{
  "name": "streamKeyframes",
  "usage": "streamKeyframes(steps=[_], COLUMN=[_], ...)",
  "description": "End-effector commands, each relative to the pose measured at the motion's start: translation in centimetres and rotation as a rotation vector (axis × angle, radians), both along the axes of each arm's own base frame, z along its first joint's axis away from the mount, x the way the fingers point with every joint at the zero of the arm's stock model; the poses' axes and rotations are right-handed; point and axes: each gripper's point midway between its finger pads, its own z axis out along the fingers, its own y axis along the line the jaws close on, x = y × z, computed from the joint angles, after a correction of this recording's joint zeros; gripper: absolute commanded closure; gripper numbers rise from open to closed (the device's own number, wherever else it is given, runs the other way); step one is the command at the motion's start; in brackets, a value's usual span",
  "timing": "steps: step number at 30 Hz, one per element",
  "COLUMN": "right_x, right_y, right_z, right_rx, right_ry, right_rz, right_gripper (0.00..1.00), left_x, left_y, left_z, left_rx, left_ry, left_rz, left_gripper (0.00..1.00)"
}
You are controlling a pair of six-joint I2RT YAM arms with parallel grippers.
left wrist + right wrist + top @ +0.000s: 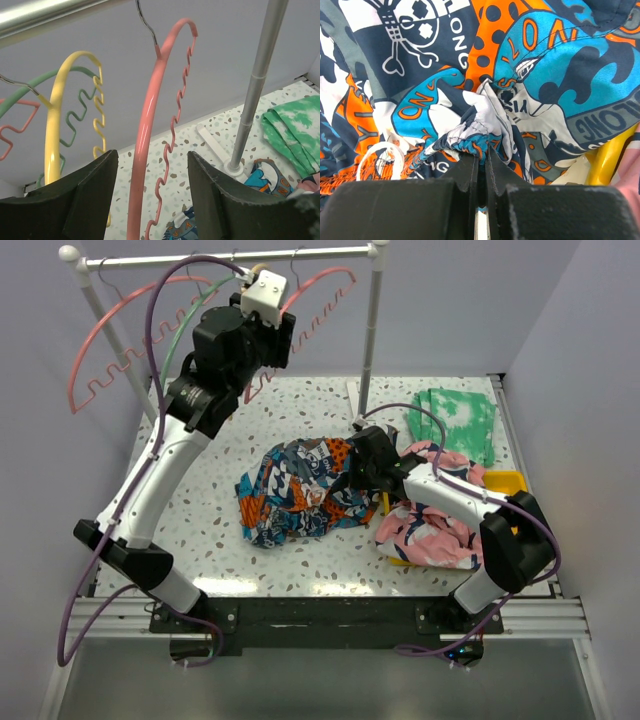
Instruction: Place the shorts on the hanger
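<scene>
Shorts (300, 490): we found them crumpled mid-table (215, 540), well below the rail (230, 257).

Left gripper (151, 161): wide open and holding nothing. Its jaws stood either side of the arch of the hanger (150, 115), not touching it as far as we could tell.

Right gripper (482, 156): closed tight on a small gathered fold of the shorts.

Risks, as we judged them: the hanger hung free by its hook, so a jaw closing off-centre could swing it aside or unhook it. The pinch was thin, so the cloth could slip out on lifting.
</scene>
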Motion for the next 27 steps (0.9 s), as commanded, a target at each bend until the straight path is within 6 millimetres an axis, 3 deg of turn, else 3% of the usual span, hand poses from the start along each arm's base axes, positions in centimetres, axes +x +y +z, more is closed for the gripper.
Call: streamKeyframes(steps=[1, 6, 21, 27], right_x=[0.5, 0.4, 0.2, 0.2], right_y=[1.0, 1.2, 1.4, 1.3], right_z=[1.3, 1.1, 1.2, 1.4], right_rx=[0.039, 0.042, 0.048, 0.045], right_ry=[-0.033, -0.025, -0.021, -0.024], right_rz=[0.031, 0.041, 0.049, 0.054], right_gripper=[1.0, 1.0, 1.0, 1.0], left_x=[0.8, 0.9, 1.2, 1.7], left_y=[0.1, -0.2, -1.3, -1.5], left_z=[-0.8, -2.3, -2.6, -2.1], left_rx=[0.007, 0.003, -0.052, -0.049], left_ry=[0.004, 0.039, 0.048, 0.043], left_rz=[-0.01, -0.024, -0.059, -0.055], left_gripper=[0.39, 0.43, 0.65, 0.95])
